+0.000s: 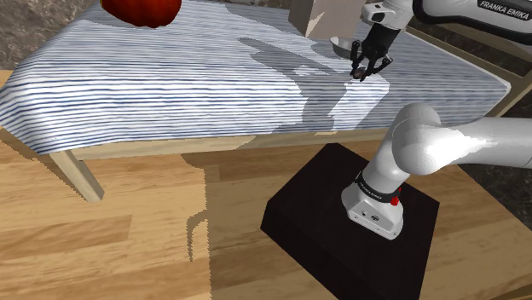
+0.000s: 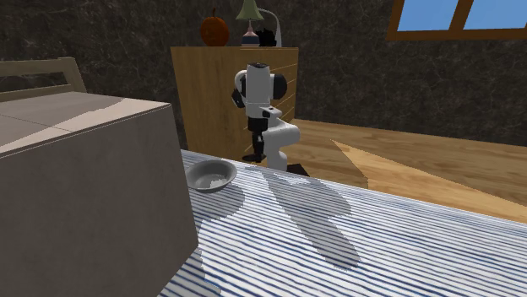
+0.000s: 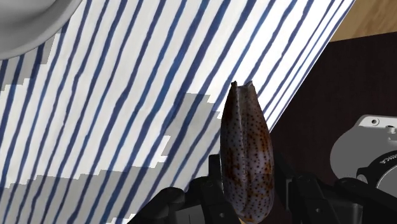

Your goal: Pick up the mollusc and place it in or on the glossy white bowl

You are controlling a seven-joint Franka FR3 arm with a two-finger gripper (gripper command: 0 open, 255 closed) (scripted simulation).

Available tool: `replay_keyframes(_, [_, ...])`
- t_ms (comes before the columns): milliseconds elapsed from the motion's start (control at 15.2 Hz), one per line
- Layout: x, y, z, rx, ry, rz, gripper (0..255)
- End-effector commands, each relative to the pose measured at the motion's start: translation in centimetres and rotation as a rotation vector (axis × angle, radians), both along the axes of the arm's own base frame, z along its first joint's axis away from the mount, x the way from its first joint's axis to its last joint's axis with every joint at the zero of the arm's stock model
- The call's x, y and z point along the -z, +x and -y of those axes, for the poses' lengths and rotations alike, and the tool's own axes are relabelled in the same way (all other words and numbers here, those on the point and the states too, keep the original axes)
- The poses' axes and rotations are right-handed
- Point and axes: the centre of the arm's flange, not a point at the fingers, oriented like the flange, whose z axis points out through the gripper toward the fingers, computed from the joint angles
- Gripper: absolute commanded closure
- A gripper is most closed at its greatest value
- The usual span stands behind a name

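A long brown speckled shell, the mollusc (image 3: 246,153), stands upright between my fingers; my gripper (image 3: 248,205) is shut on it. In the shoulder view the gripper (image 1: 365,73) hangs just above the striped tablecloth near the table's front edge. The glossy white bowl (image 1: 341,44) sits on the cloth just behind the gripper. In the wrist view the bowl's rim (image 3: 25,22) lies well beyond the shell's tip. From the second exterior view the bowl (image 2: 211,175) rests near the table's far edge, with the gripper (image 2: 252,155) behind it.
The blue-and-white striped table (image 1: 170,77) carries a red rounded object (image 1: 141,10) at its far edge and a cardboard box (image 1: 311,15) behind the bowl. That box (image 2: 84,194) looms large in the second exterior view. The black stand (image 1: 354,222) sits on the wood floor.
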Motion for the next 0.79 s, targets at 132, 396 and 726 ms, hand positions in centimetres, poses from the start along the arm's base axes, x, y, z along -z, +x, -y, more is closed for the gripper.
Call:
replay_keyframes(132, [-0.4, 0.1, 0.0, -0.002, 0.001, -0.001, 255])
replay_keyframes(396, [-2.5, 0.1, 0.0, -0.002, 0.001, -0.001, 255])
replay_keyframes(726, [-5.1, 0.1, 0.0, -0.002, 0.001, -0.001, 255])
